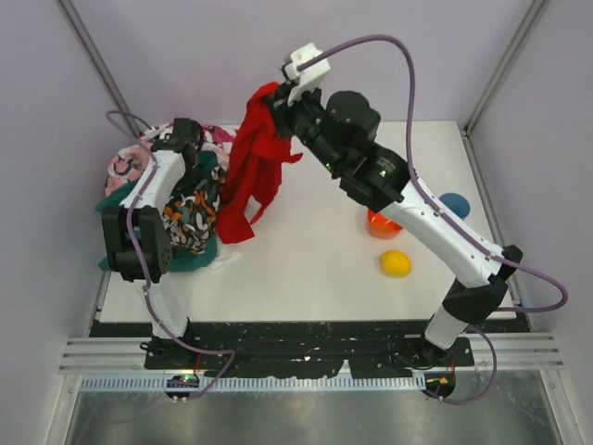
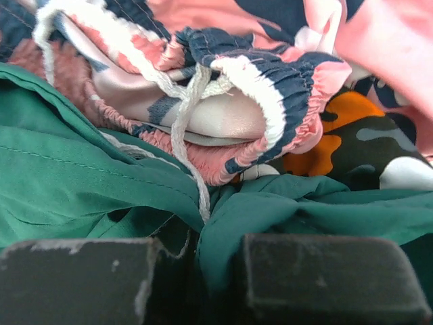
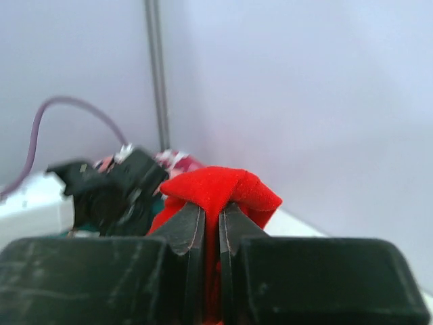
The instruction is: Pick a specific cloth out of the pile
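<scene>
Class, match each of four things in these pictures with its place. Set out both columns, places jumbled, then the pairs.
1 plain red cloth
2 teal cloth
3 yellow round object
4 blue round object

A on the white table, nearest its near edge
B in the pile, at the left gripper
C by the table's right edge
D pinched in the right gripper, hanging

Pairs: 1-D, 2-B, 3-A, 4-C

pile [image 1: 190,218] @ L edge of table [image 1: 315,269], twd far-L corner | L gripper [image 1: 183,137] on pile's far part | cloth [image 1: 255,167] hangs fr R gripper [image 1: 278,102], just R of pile, low end by pile's near-R side | bowl [image 1: 380,224] R of ctr, partly under R arm [image 1: 435,222] | fruit [image 1: 395,263] just nearer near edge | round obj [image 1: 455,205] by R edge, R of bowl
</scene>
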{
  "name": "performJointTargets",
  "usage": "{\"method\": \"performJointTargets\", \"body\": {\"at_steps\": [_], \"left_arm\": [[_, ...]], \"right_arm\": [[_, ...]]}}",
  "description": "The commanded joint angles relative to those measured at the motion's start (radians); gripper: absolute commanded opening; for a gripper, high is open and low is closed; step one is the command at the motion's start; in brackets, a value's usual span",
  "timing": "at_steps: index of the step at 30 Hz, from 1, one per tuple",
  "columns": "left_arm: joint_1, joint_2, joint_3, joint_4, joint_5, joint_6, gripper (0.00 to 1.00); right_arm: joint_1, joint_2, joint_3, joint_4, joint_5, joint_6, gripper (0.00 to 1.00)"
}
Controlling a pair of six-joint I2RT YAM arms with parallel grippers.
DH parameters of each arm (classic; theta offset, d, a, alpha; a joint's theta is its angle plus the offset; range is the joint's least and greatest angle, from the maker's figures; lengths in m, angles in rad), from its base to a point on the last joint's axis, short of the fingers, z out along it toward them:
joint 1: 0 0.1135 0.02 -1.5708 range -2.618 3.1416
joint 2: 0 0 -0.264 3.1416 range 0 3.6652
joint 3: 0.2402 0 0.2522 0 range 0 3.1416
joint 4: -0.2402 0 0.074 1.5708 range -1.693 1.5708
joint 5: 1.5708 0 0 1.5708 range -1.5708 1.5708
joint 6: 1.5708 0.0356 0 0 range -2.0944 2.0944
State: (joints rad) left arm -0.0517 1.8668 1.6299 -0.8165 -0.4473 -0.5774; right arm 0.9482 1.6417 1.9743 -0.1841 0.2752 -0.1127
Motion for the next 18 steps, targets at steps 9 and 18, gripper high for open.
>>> {"method": "performJointTargets", "body": {"at_steps": [9,18], "left_arm": [[-0.054,-0.029,0.076,-0.032,0.088,0.030,0.64],[-0.102,-0.439,-0.043,0.097,0.223,0.117,1.00]], "right_arm": [[-0.333,0.142,0.411,-0.032,-0.088,0.005,0.05],[-0.466,0.236,0.485,0.060,-0.117,0.008,0.05]]}}
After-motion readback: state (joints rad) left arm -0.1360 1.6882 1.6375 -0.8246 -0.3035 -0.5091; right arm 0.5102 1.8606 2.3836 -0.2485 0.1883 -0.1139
